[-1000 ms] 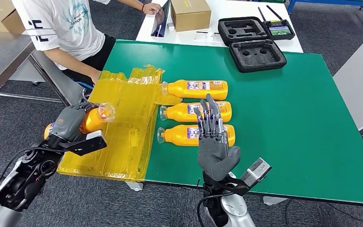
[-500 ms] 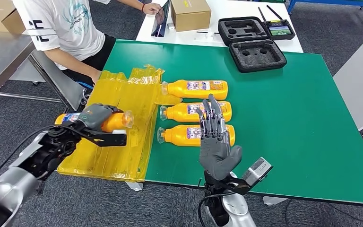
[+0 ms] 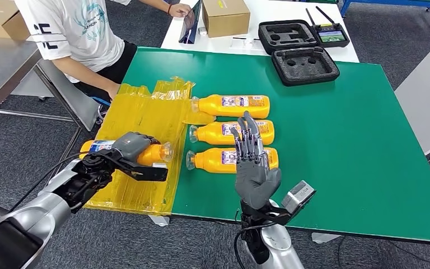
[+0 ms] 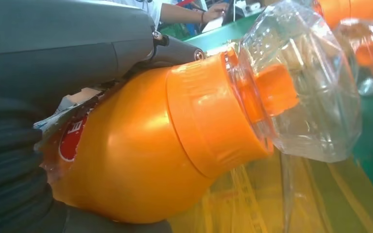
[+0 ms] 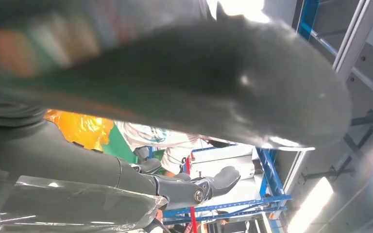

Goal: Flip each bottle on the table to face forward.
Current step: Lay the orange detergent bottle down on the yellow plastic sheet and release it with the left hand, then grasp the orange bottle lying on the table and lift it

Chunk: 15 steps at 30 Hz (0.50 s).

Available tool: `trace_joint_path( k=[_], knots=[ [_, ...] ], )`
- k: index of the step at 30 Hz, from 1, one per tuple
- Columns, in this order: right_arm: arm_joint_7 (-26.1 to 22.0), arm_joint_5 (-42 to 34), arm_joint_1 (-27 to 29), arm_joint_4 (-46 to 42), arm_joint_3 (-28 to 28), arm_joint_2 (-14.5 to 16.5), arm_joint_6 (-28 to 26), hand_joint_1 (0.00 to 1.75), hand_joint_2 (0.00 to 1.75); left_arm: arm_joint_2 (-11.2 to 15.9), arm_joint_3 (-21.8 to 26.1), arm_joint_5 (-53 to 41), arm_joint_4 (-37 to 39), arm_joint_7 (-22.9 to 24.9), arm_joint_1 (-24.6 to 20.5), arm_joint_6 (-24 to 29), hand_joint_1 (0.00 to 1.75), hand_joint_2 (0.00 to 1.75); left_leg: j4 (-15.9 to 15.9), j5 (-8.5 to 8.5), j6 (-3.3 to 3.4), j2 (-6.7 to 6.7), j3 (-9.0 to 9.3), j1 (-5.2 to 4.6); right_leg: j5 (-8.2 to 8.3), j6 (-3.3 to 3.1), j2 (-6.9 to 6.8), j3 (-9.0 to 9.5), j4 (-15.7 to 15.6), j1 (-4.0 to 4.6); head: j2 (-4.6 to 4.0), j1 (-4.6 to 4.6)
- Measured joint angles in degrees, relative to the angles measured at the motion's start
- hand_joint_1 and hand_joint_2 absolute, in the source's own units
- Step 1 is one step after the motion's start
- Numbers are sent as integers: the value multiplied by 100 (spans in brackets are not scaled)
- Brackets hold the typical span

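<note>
Head view shows the left hand [image 3: 130, 145] gripping an orange bottle [image 3: 151, 154], held on its side above the yellow plastic sheet [image 3: 145, 117], cap toward three other bottles [image 3: 232, 132]. These lie in a row on the green table [image 3: 341, 129] just beside the sheet. The right hand [image 3: 253, 168] stands upright near them, fingers spread, holding nothing.

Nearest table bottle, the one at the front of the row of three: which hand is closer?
Left. The right hand is raised high, open, over that bottle in the head view. The left hand grips another bottle above the yellow plastic sheet.
</note>
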Motion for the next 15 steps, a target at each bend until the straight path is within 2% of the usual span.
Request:
trace_joint_path(
  k=[12,13,15],
  knots=[
    [0,-100,-137,341,1,-2,81,0,0,-87,-167,114,620,-137,-184,-488,175,175,-1,0,0,1,2,1,0,0,2,4,1,1,1,0],
    [0,-103,-139,362,1,-2,83,0,0,-87,-175,114,644,-137,-196,-496,161,175,-1,0,0,1,2,1,0,0,1,5,1,1,1,0],
    [0,-110,-149,401,1,-2,85,0,0,-87,-183,114,686,-137,-214,-516,81,175,-1,0,0,1,3,1,0,0,1,7,1,1,0,0]
  ],
)
